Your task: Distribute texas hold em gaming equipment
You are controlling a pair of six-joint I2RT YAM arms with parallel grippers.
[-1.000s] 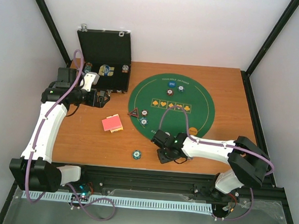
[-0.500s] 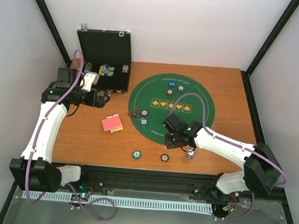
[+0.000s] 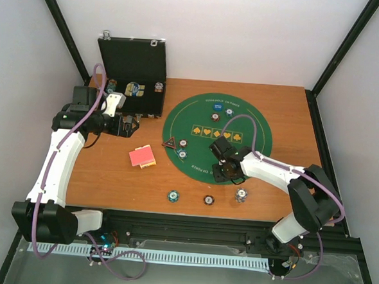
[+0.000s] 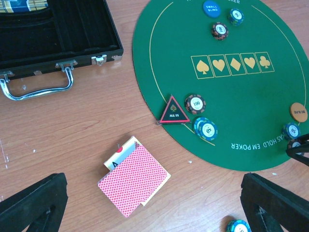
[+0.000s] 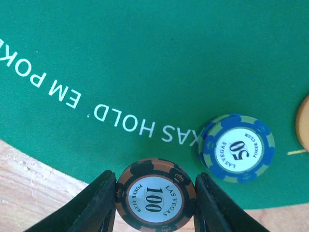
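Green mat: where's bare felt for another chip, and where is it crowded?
Bare: the felt between the suit row and the near-rim lettering; also wood between case and cards. Crowded: the left rim around the triangle marker and chips, and the near rim where the right gripper flanks a brown chip.

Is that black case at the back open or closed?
Open. The black case has its lid standing upright, and chips show in the uncovered tray below it.
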